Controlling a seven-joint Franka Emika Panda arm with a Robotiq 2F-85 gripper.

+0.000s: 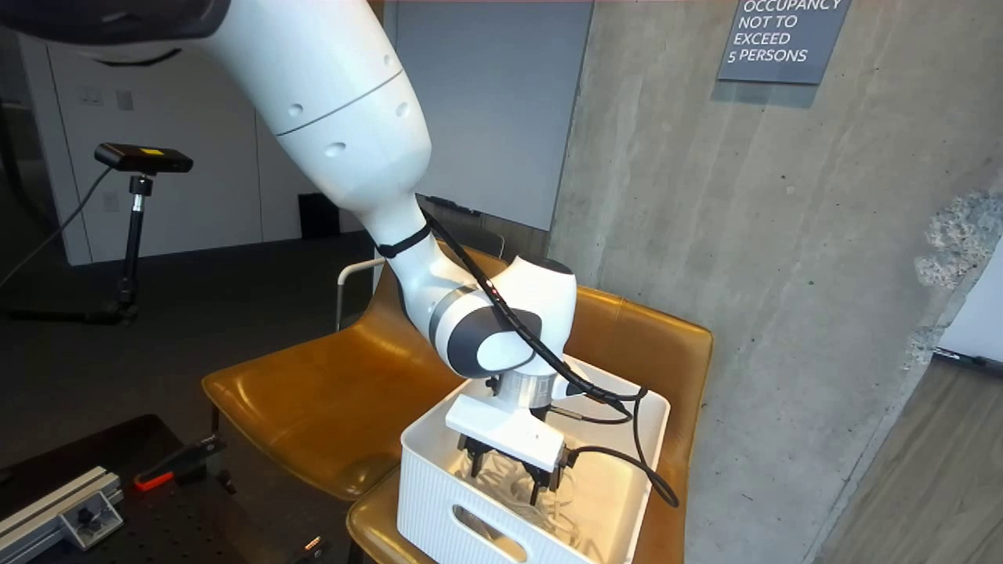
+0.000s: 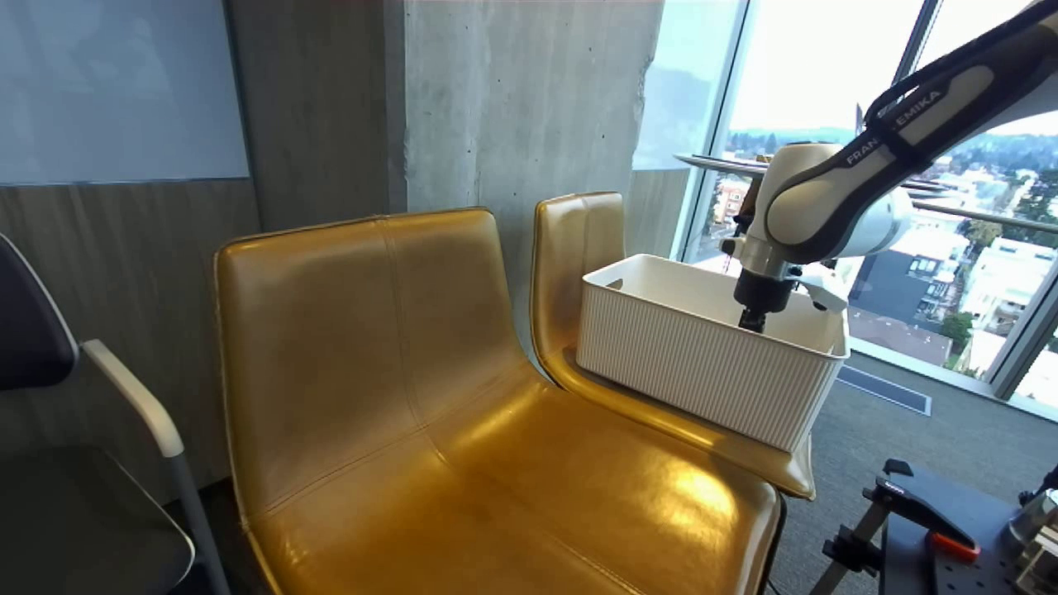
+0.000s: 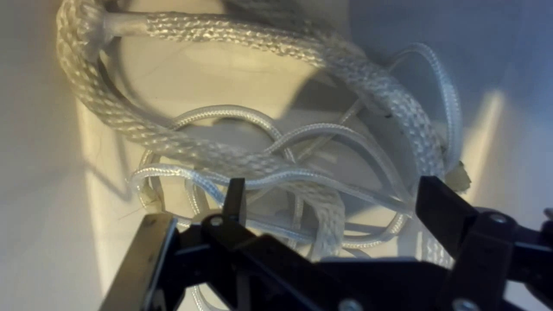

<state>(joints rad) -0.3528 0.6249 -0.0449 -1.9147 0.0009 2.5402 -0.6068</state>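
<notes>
inside white bin (image 2: 686,357): tangled pale cords (image 3: 211,153), gripper (image 3: 333,196) spread wide above.

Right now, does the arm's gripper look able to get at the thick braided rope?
Probably yes: the gripper is open inside the bin, and in the wrist view part of the rope shows between its jaws, with no bin wall between. Thin cords cross it and might get caught too.

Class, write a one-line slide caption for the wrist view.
Open gripper pointing down at pale cords, thick and thin, looped on the floor of a bin.
</notes>
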